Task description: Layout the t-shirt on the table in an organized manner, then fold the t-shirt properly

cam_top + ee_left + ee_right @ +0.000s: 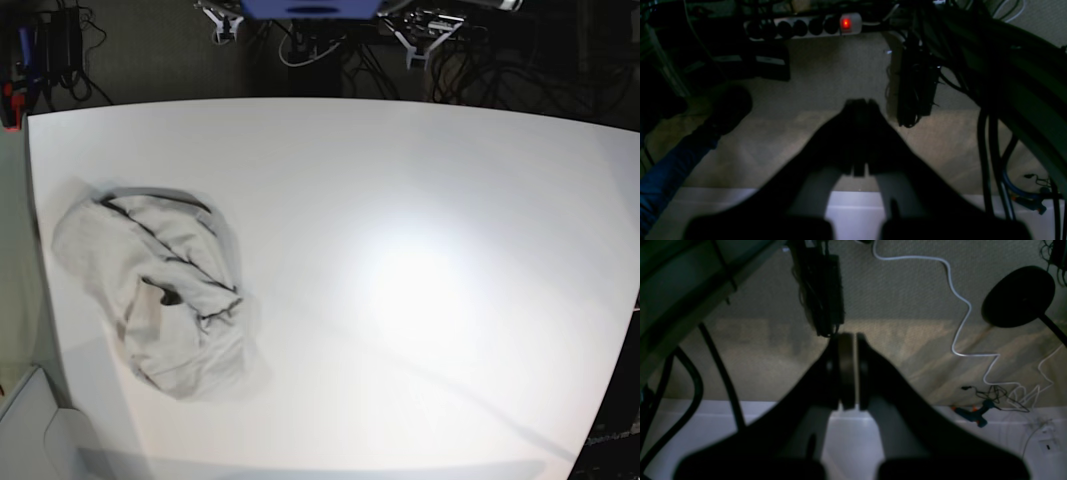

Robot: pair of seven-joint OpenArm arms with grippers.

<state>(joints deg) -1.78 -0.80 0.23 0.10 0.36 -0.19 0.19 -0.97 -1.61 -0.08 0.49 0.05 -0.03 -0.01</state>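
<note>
The t-shirt [160, 290] lies crumpled in a pale grey-beige heap with dark seam lines near the left edge of the white table [400, 200] in the base view. Both grippers show at the top edge of that view. In the left wrist view my left gripper [860, 103] is shut on nothing and hangs over carpeted floor. In the right wrist view my right gripper [848, 336] is also shut and empty, its pads pressed together above the carpet. The shirt appears in neither wrist view.
A power strip [806, 26] with a lit red switch and thick black cables [987, 150] lie near the left arm. A person's blue-jeaned leg [670, 166] and dark shoe [730, 106] are at left. A white cable [960, 306], round black base [1018, 296] and blue-orange tool [973, 415] lie on the floor.
</note>
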